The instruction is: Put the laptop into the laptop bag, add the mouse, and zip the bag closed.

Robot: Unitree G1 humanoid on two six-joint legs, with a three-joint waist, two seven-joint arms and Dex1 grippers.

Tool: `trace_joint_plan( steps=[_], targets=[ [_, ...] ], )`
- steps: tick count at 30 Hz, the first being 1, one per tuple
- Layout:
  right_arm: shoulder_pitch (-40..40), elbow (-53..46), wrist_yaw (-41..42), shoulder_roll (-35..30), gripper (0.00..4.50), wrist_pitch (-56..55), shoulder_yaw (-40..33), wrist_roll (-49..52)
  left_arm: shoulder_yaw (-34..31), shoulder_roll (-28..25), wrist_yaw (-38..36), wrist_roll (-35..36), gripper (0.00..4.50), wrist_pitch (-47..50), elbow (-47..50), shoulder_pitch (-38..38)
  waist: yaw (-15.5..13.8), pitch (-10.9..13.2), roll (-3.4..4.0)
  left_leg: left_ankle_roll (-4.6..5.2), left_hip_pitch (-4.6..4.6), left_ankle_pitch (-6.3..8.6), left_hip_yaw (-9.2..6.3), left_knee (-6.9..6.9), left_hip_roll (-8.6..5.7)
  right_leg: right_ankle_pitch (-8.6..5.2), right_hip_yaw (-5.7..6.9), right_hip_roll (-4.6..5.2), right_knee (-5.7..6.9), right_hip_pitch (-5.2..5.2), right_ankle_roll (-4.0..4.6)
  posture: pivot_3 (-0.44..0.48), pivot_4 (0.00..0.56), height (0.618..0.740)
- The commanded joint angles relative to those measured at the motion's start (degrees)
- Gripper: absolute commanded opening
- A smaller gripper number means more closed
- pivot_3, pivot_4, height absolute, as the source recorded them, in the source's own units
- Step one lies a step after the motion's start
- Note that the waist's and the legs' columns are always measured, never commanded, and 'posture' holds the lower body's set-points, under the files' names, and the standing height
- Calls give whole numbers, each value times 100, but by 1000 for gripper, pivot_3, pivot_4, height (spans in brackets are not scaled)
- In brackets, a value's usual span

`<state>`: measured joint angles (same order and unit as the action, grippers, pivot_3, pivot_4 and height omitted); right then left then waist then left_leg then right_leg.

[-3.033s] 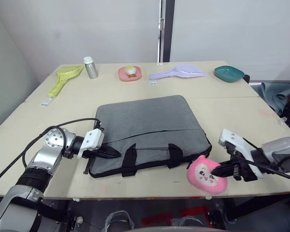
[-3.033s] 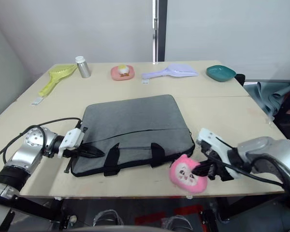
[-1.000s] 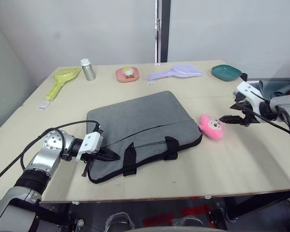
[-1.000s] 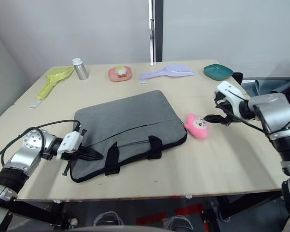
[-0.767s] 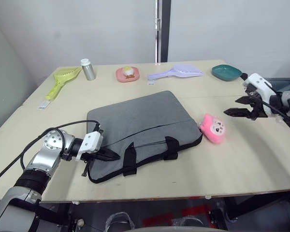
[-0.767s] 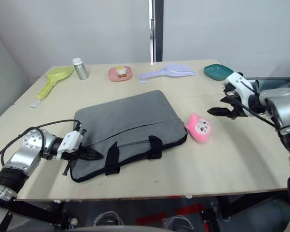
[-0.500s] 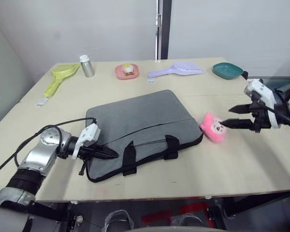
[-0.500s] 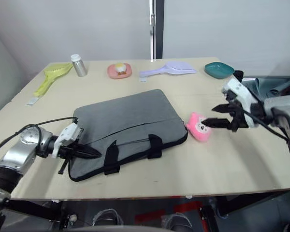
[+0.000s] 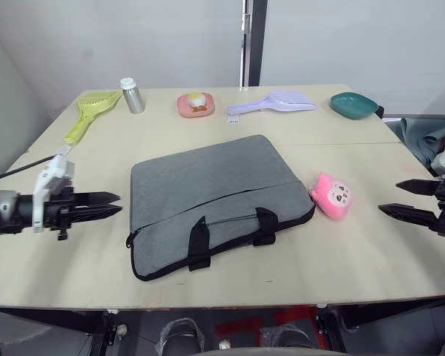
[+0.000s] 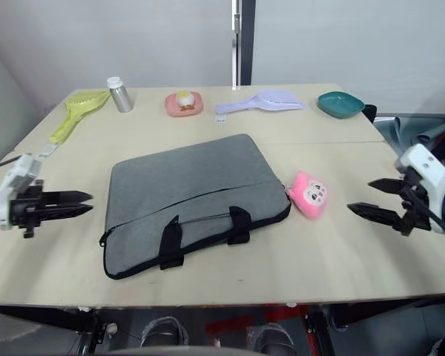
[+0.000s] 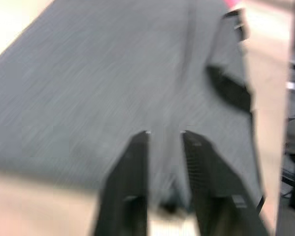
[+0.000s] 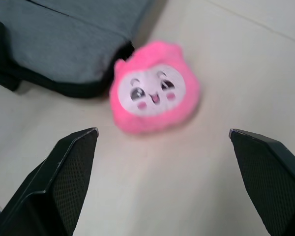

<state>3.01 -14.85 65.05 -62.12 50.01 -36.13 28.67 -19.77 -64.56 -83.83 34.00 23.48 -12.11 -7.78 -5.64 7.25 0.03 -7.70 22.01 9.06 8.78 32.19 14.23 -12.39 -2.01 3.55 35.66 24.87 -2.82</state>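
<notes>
Left eye view: flat grey fabric laptop bag (image 9: pixel 215 200) sits mid-table; left gripper (image 9: pixel 111 204) at 9 o'clock, fingers nearly together, empty. Right gripper (image 9: pixel 404 199) at 3 o'clock, spread wide, facing the pink plush toy (image 9: pixel 332 196).

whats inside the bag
Cannot be seen: the bag lies flat on the table with no opening showing, so its grey fabric hides anything inside.

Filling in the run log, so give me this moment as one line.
bag: flat on table, looks zipped | pink plush toy: beside bag | left claw: narrow gap, empty | right claw: open, empty
</notes>
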Motion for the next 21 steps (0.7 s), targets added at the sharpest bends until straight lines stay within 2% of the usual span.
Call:
trace_joint_plan(
  steps=[1,5,8,11,15,21],
  targets=[
    [133,401,-45,-37,4500,-340,-533,-138,-845,-621,-336,-1,2964,278,-499,313,23,8,-13,-2,-2,2,-1,2,2,0,0,-1,2,-1,0,0,150,740],
    [205,731,-42,-103,4500,-567,-694,-186,-1377,-888,-576,-12,4428,522,-887,769,22,8,-14,0,-4,7,3,6,-6,0,-4,8,1,-4,0,0,150,740],
    [196,868,-42,-134,4500,-653,-712,-180,-1666,-966,-556,-68,4469,667,-1108,934,19,9,-15,0,-5,7,1,8,-5,0,-1,7,7,-4,0,0,150,740],
    [104,965,-108,-132,4500,-717,-579,-186,-1872,-947,-278,-386,4469,341,-1315,1116,15,9,-15,2,-4,6,-3,16,-4,0,1,7,12,-6,0,0,150,740],
    [-116,1136,-170,-118,4500,-803,-394,-145,-2290,-740,-66,-257,4469,461,-1286,1139,16,12,-21,6,-4,6,-7,28,-4,1,2,8,19,-10,0,0,150,740],
    [-486,1207,-247,-57,4500,-751,25,-36,-2474,-563,72,-302,4469,580,-1368,1392,26,12,-21,10,-6,4,-9,40,-4,1,1,8,31,-12,0,0,150,740]
  ],
)
